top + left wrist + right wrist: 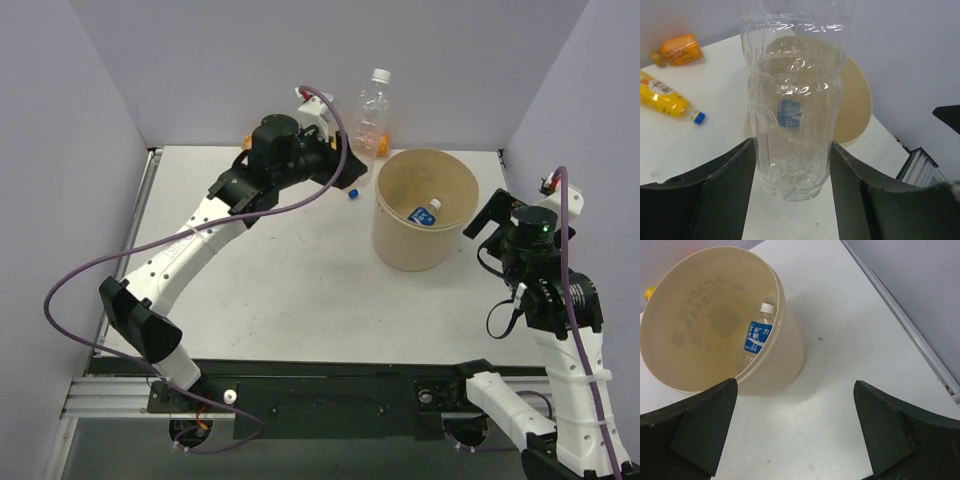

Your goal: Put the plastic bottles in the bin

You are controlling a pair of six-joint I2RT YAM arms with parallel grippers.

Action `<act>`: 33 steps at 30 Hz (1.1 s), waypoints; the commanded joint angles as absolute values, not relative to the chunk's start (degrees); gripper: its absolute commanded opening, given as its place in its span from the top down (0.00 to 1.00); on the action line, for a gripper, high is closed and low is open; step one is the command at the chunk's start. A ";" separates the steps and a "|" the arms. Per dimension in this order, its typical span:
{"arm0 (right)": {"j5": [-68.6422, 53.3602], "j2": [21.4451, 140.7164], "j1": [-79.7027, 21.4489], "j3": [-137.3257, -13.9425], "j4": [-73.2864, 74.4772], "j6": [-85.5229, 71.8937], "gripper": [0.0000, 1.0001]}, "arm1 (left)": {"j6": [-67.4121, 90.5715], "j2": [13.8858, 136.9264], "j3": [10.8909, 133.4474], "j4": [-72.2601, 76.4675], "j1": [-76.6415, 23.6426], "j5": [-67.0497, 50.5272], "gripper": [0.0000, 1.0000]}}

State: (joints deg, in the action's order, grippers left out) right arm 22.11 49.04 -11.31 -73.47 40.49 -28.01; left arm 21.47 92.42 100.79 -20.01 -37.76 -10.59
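Surface: white surface (pixel 300 270), lilac walls (pixel 250 60) behind.
Bin: bin (pixel 420 250) stood right of centre; blue-label bottle (pixel 757 337) lay inside, done.
Left fingers (pixel 725 185): clamped on your clear bottle (pixel 792 125), upright just beside the bin.
Right fingers (pixel 890 425): apart, holding nothing, near the bin.
Outstanding: yellow bottle (pixel 662 100) and orange bottle (pixel 680 49) lay on the surface; I judged you under halfway.

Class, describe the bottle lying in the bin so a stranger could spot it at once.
Find the tan bin on the table. A small bottle lies at its bottom. It alone has a blue label; the clear bottle beyond the rim is bare.
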 commanded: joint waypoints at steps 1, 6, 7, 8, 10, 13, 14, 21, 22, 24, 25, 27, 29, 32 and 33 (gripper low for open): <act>25.30 44.40 -11.43 -73.13 39.20 -28.39 0.05 | 14.51 98.78 109.49 -20.74 -43.14 -12.21 0.42; 26.54 41.05 -11.43 -73.65 40.78 -28.56 0.06 | 15.64 108.00 117.66 -17.58 -45.61 -15.46 0.42; 27.15 40.96 -11.51 -74.00 41.83 -28.65 0.06 | 16.51 110.54 119.34 -17.06 -45.62 -16.86 0.42; 27.59 40.87 -11.51 -74.35 42.62 -29.26 0.06 | 16.78 112.31 122.23 -17.05 -45.79 -17.22 0.42; 28.30 40.87 -11.51 -74.97 43.85 -29.36 0.06 | 17.40 116.62 127.50 -17.84 -46.05 -16.79 0.42; 28.48 40.34 -11.51 -75.15 44.73 -29.09 0.06 | 18.02 123.02 133.84 -22.22 -46.49 -13.98 0.27; 28.56 40.34 -11.43 -75.41 44.91 -29.00 0.06 | 18.28 123.83 135.95 -24.06 -46.76 -12.84 0.08; 29.62 41.31 -11.43 -75.32 45.09 -29.18 0.05 | 17.49 122.44 135.27 -24.26 -46.84 -13.36 0.05; 29.27 41.83 -11.43 -75.24 45.00 -29.27 0.05 | 16.79 121.74 134.57 -24.69 -46.76 -12.14 0.04; 28.74 42.80 -11.43 -75.32 45.00 -29.35 0.05 | 15.56 118.58 132.12 -24.26 -46.23 -9.25 0.04; 28.48 43.15 -11.51 -75.24 44.83 -29.44 0.05 | 15.38 116.30 130.88 -24.00 -45.45 -8.01 0.04; 28.13 43.59 -11.51 -74.80 44.56 -29.44 0.05 | 16.17 113.74 127.20 -23.82 -43.17 -4.58 0.04; 27.69 43.77 -11.51 -74.27 43.95 -29.62 0.05 | 18.54 112.68 125.25 -24.26 -39.14 -3.34 0.04; 26.81 44.21 -11.43 -73.74 43.07 -29.53 0.05 | 21.52 114.95 125.59 -28.98 -34.46 -1.77 0.04; 26.72 44.47 -11.51 -73.74 42.89 -29.53 0.05 | 21.88 115.74 126.99 -30.40 -32.80 1.55 0.04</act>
State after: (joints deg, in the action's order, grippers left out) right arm 26.87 43.48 -11.31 -74.13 44.27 -29.10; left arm 18.72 116.03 125.69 -26.06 -40.38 -6.81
